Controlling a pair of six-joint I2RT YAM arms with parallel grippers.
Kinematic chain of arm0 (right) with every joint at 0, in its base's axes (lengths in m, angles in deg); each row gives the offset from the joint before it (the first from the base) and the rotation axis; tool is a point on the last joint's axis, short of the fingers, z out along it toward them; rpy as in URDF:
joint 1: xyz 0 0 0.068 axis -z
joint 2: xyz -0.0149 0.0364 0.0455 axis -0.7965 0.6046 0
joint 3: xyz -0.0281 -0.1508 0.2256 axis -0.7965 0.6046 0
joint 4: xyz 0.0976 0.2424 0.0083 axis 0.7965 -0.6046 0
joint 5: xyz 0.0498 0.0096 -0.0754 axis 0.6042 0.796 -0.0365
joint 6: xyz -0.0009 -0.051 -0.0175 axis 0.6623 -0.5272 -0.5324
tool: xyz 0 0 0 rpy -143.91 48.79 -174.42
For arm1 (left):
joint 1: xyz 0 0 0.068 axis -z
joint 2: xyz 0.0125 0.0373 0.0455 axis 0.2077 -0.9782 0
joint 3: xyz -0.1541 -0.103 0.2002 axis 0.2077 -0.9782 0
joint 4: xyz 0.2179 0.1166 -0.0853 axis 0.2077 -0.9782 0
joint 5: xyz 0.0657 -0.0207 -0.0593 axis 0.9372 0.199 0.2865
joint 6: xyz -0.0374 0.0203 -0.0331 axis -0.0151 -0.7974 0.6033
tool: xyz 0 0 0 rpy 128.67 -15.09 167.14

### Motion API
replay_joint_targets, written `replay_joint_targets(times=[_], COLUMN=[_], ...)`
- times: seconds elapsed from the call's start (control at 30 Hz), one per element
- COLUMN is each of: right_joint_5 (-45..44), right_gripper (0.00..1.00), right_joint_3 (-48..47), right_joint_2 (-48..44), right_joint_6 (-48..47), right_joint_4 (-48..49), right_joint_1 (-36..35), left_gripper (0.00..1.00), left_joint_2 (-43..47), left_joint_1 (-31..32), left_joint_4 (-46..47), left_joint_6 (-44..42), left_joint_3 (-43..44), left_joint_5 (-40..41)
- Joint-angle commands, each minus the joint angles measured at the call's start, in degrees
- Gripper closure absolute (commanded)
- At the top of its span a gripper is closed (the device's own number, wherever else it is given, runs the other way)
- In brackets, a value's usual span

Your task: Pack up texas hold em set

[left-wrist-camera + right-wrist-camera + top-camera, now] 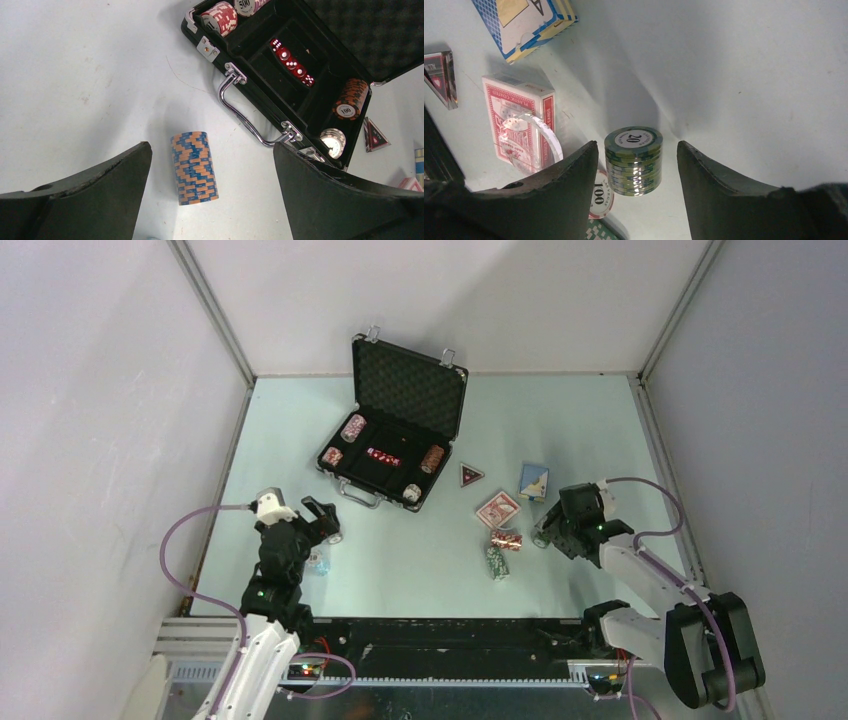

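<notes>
Between the spread fingers of my right hand (638, 146) a green chip stack (634, 160) lies on its side on the bench (749, 75), and its end chip is marked "20". This hand is open and does not grip the stack. Just beside the stack, partly hidden by one finger, is a red chip stack (601, 200) marked "100". Further out lie the red card deck (511, 97), the triangular piece (441, 75) and then the blue card deck (524, 20), all on the bench and outside the case.

My left hand (212, 150) is open too, with its fingers wide apart. A blue and orange chip stack (195, 167) lies on its side between them and touches neither. Beyond it is the black case (255, 87), with the lid up and the metal handle (245, 117) turned toward me. Inside, a row of red dice (292, 62) sits in the middle compartment. A red and white chip stack (222, 17) is at one end, and an orange and black chip stack (352, 97) and a white chip stack (334, 142) are at the other end.
</notes>
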Motion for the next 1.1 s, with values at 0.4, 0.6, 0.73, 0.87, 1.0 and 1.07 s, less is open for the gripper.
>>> replay_joint_targets(times=[0.4, 0.6, 0.73, 0.87, 1.0, 1.07], right_joint_5=[1.66, 1.38, -2.17, -3.18, -0.77, 0.49], right_gripper=[0.5, 0.68, 0.69, 0.69, 0.72, 0.75], right_joint_3=[-2.52, -6.34, -11.22, -15.08, -17.06, -17.93], right_joint_2=[3.3, 2.12, -1.61, -3.32, -0.16, 3.68], right_joint_6=[-0.19, -1.57, -2.34, -2.33, -0.26, 0.99], right_joint_4=[2.18, -2.94, -6.86, -4.43, 2.65, 7.0], right_joint_1=[-1.32, -2.44, -5.54, -8.51, -10.53, -12.14], left_gripper=[0.0, 0.0, 0.0, 0.02, 0.02, 0.02], left_joint_2=[0.02, -0.07, -0.1, -0.28, -0.42, -0.38], left_joint_1=[0.08, 0.08, 0.08, 0.08, 0.08, 0.08], left_joint_4=[2.19, 2.3, 2.44, 2.64, 2.71, 2.63], left_joint_6=[-0.89, -0.93, -0.97, -1.03, -1.11, -1.07], left_joint_3=[0.74, 0.71, 0.74, 0.74, 0.74, 0.72], left_joint_5=[-0.62, -0.77, -0.86, -1.01, -1.12, -1.17])
